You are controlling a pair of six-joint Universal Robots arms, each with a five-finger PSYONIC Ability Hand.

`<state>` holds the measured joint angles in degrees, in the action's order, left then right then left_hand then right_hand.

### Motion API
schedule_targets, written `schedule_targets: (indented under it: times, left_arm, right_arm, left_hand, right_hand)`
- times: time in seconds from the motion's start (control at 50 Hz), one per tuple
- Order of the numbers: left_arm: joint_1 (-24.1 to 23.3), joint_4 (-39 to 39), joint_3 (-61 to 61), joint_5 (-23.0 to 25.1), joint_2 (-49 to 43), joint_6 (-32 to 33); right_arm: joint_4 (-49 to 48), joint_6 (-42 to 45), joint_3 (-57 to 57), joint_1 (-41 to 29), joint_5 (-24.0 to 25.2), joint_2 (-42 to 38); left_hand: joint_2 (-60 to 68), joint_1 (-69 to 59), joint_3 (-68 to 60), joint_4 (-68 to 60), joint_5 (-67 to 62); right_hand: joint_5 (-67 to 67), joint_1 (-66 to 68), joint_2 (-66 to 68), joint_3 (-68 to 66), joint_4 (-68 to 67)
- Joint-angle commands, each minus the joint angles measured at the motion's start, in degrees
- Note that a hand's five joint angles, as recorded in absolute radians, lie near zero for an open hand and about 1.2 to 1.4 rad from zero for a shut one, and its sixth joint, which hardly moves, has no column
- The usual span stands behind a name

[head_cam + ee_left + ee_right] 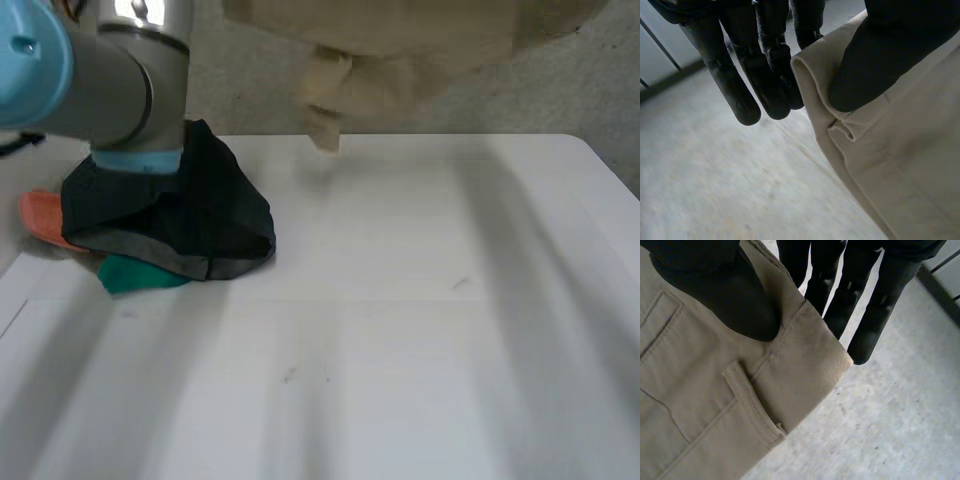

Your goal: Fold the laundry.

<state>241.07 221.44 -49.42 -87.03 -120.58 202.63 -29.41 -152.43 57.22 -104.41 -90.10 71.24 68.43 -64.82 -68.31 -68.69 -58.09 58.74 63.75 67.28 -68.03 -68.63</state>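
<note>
Head view: beige trousers (400, 40) hang bunched above the far edge of the table (420, 330). The lowest fold reaches that edge; can't tell if it touches. A pile of dark clothes (190, 215) sits on the table's far left part, with an orange cloth (40, 215) and a green cloth (135, 272) poking out from under it. The left arm (100, 70) is over the pile.

Left wrist view: left hand (880, 50) pinches the trousers' (900, 165) waistband edge, thumb on one face, fingers (740, 95) straight behind.

Right wrist view: right hand (725, 295) has the same pinch on the waistband near a belt loop (750, 395), thumb pressed on, fingers (865, 335) straight behind the fold.
</note>
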Motion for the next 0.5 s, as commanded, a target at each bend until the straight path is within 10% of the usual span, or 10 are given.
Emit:
schedule_targets:
  times: [0.02,0.28,0.5]
  left_arm:
    - [-0.43,-4.0,-14.02,0.11,2.98,-0.57]
    - [-4.56,-6.63,-36.62,0.19,-4.4,0.04]
    - [-6.32,-30.34,-45.06,-0.51,13.16,1.62]
  right_arm:
    - [6.65,0.2,7.54,-0.09,0.89,-2.33]
    - [13.23,3.45,23.98,0.52,5.2,-13.4]
    - [25.62,12.76,37.69,0.87,5.9,1.34]
  left_hand:
    - [11.57,-15.18,-11.69,-11.31,-11.91]
    - [11.57,-15.18,-11.69,-11.31,-11.91]
    - [11.57,-15.18,-11.69,-11.31,-11.91]
  right_hand:
    - [11.26,16.25,12.72,-11.97,-11.37]
    - [11.26,16.25,12.72,-11.97,-11.37]
    - [11.26,16.25,12.72,-11.97,-11.37]
